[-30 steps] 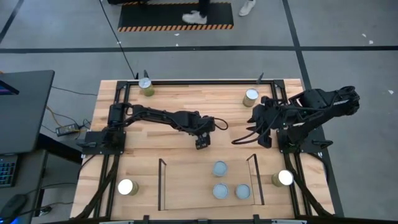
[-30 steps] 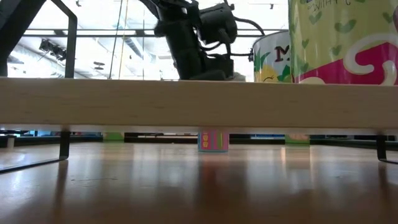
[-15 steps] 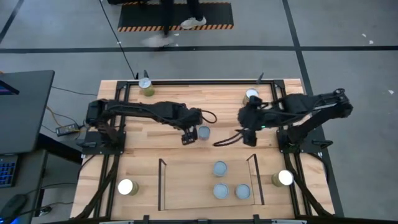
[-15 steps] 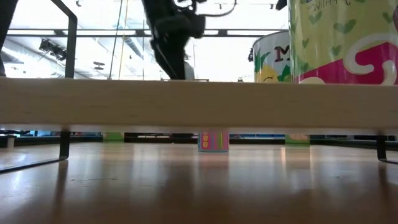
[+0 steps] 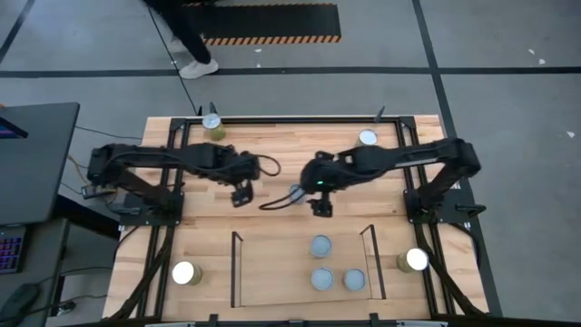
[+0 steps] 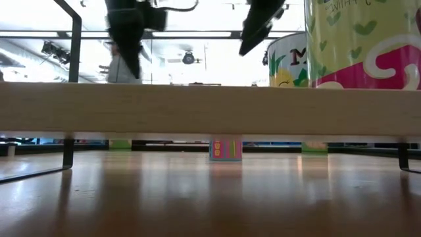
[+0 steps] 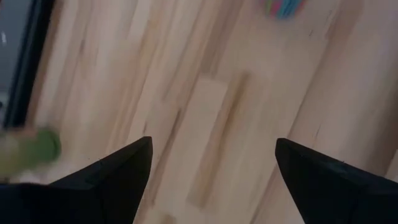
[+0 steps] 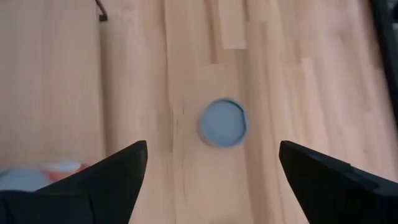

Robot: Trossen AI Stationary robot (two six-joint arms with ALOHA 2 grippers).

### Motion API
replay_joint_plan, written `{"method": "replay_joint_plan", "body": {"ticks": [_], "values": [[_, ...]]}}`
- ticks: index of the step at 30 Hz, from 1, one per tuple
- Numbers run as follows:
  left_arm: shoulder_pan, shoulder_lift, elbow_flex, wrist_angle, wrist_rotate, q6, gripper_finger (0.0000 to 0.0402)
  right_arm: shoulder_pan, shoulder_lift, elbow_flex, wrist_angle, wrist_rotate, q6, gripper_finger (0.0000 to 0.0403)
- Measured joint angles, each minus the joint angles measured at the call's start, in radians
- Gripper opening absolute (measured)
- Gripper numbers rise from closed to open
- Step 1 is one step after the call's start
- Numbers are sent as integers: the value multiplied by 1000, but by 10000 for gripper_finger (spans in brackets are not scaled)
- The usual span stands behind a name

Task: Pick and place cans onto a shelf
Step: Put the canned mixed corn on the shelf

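Between the right gripper's (image 8: 211, 174) spread fingers (image 8: 93, 186), a can (image 8: 223, 122) stands apart.

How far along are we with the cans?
Three cans sit on the shelf. Nothing is held: the right gripper, open, hovers by a lone can; the left gripper is open and empty. Five are left, four near the corners of the table.

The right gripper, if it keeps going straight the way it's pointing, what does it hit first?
Probably the grey-topped can standing on the table: it sits centred ahead of the open right gripper, with nothing between them, though depth is unclear.
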Motion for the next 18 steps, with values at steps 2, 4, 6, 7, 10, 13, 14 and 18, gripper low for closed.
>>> {"method": "replay_joint_plan", "body": {"ticks": [2, 4, 6, 7, 10, 13, 14, 18], "values": [[-12, -51, -60, 7, -1, -46, 346, -14, 55, 0, 26, -21, -25, 373], [-26, -99, -115, 5, 1, -80, 346, -26, 109, 0, 42, -52, -50, 375], [-41, -134, -157, 29, -1, -118, 346, -39, 161, 0, 37, -93, -61, 378], [-47, -154, -178, 34, 2, -129, 346, -45, 184, -1, 37, -108, -60, 379], [-62, -189, -226, 64, -1, -156, 346, -61, 235, -2, 43, -111, -75, 383], [-68, -201, -252, 66, -1, -166, 346, -79, 275, 7, 54, -113, -94, 386], [-68, -200, -254, 75, -1, -165, 346, -85, 281, 7, 52, -111, -97, 387], [-68, -198, -260, 89, -1, -138, 346, -108, 288, 7, 69, -88, -135, 387]]}}
